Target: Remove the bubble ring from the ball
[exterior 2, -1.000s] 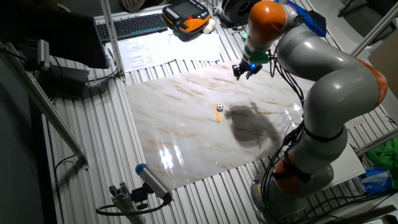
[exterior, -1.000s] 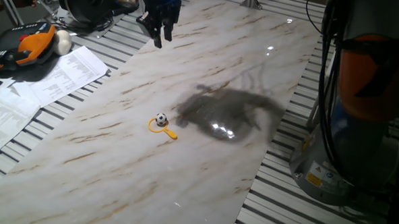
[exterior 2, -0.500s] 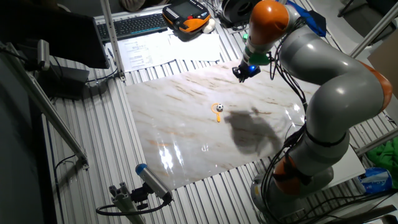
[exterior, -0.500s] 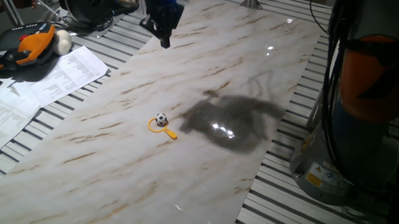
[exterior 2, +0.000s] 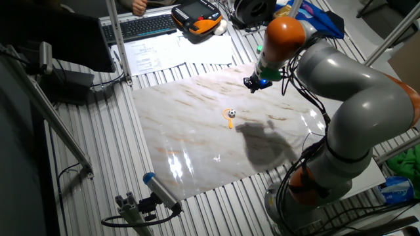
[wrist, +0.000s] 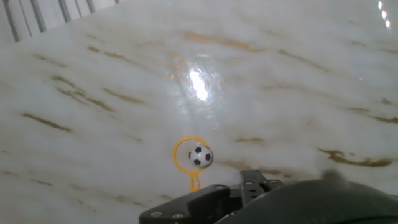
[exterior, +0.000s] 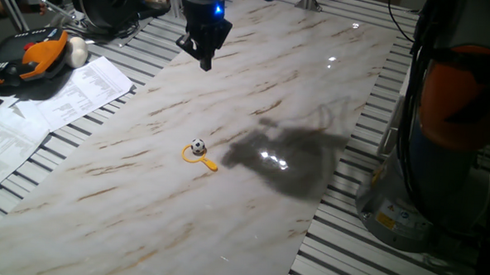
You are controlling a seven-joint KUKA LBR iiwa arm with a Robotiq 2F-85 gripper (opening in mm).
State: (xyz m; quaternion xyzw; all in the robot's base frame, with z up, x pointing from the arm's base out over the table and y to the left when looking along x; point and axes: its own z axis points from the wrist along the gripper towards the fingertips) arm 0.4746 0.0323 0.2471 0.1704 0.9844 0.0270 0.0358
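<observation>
Well below the claw (exterior: 205, 63), ring (exterior: 194, 155) still circling ball (exterior: 197, 146). Claw turned and lowered slightly since earlier, empty; opening unclear. Approach only begun.

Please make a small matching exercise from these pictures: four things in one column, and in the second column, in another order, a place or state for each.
Things:
1. ball
2. bubble ring
3. gripper
4. printed papers

Places or states:
A. in the air above the marble board
B. flat on the board, loop around another thing
C. beside the board, on the slatted table
D. inside a yellow loop

Pairs: 1-D, 2-B, 3-A, 4-C
</observation>
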